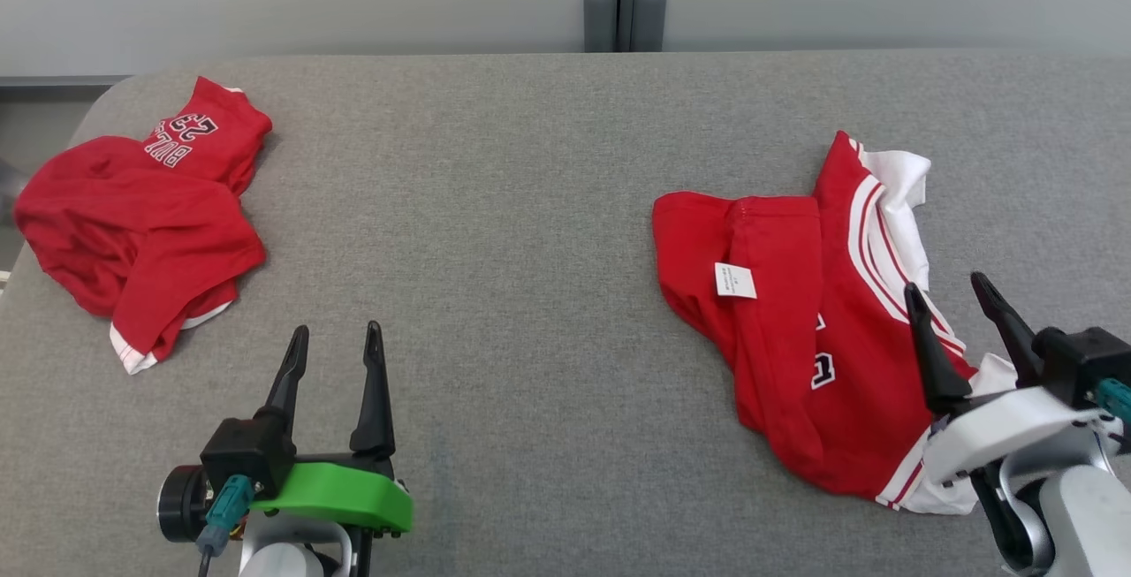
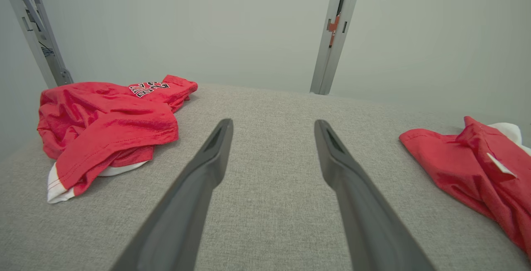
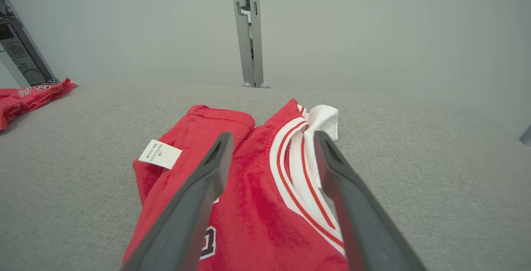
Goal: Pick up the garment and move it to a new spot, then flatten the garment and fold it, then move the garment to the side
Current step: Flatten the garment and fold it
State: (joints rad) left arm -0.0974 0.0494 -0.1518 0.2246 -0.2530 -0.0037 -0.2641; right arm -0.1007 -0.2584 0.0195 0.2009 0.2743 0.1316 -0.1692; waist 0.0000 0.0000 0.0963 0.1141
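Head view: red jersey (image 1: 795, 330) lies rumpled near right edge of grey table (image 1: 530, 206), white striped trim on its right side, white label (image 1: 735, 280) on left fold. Right gripper (image 1: 945, 284) over jersey's near right part, fingers spread, gripping nothing. Left gripper (image 1: 337, 328) near front edge, left of middle, fingers apart, empty, over bare cloth. Second red shirt (image 1: 141, 215) bunched at far left corner.

Left wrist view: fingers (image 2: 199, 188) wide apart above table; shirt (image 2: 108, 125) at left, jersey (image 2: 468, 167) at right.

Right wrist view: spread fingers (image 3: 195, 204) flank jersey's (image 3: 257, 204) striped trim; contact unclear.
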